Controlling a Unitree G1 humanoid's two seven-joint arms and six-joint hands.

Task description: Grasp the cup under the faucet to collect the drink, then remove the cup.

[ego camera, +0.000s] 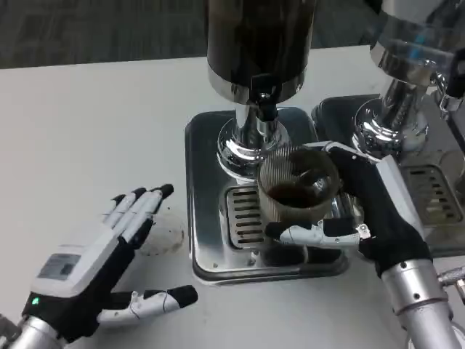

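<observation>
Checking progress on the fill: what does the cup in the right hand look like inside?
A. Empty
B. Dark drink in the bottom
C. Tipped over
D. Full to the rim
B: the cup, held upright by the right hand under the faucet, holds dark liquid low down.

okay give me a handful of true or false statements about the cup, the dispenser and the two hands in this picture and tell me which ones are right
1. The right hand grips the cup. True.
2. The cup is empty. False: dark drink lies in its bottom.
3. The left hand holds a second cup. False: it holds nothing, fingers spread above the white table.
4. The cup stands over the metal drip tray below the faucet of the dark drink dispenser. True.
5. The cup lies tipped on its side. False: it is upright, its mouth facing up.
</observation>
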